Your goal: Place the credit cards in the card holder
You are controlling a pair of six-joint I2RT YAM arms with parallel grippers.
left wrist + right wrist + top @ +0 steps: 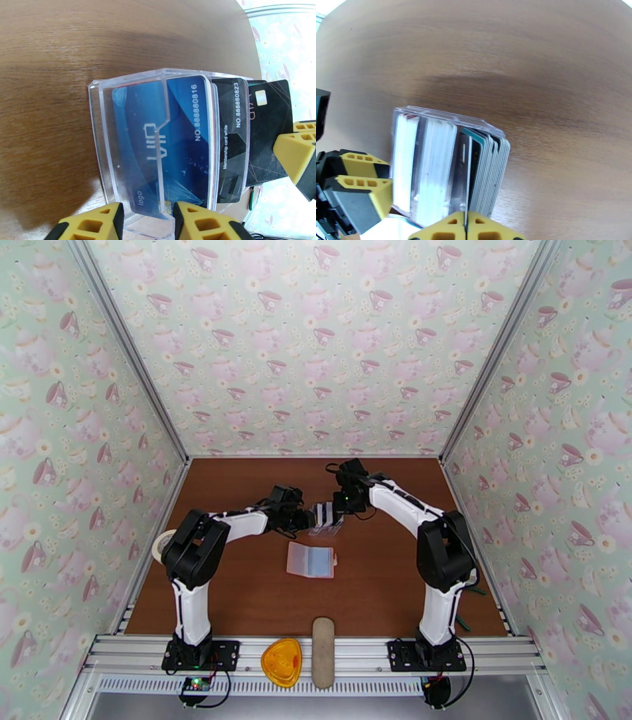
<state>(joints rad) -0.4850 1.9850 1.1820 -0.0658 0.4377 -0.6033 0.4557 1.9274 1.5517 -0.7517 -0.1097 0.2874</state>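
The credit cards (324,514) stand on edge in a clear plastic rack (98,130) at the middle of the table. A blue card (158,138) is at the front and dark ones are behind it. My left gripper (148,221) is open at the rack's side, with nothing gripped. My right gripper (466,225) is shut on the edge of one black card (268,130), which sticks out past the others. The pale pink card holder (310,560) lies open and flat on the table, nearer than the rack.
A long beige oval case (322,650) and an orange piece (282,662) rest on the front rail between the arm bases. A roll of tape (162,544) sits at the table's left edge. Patterned walls close in three sides.
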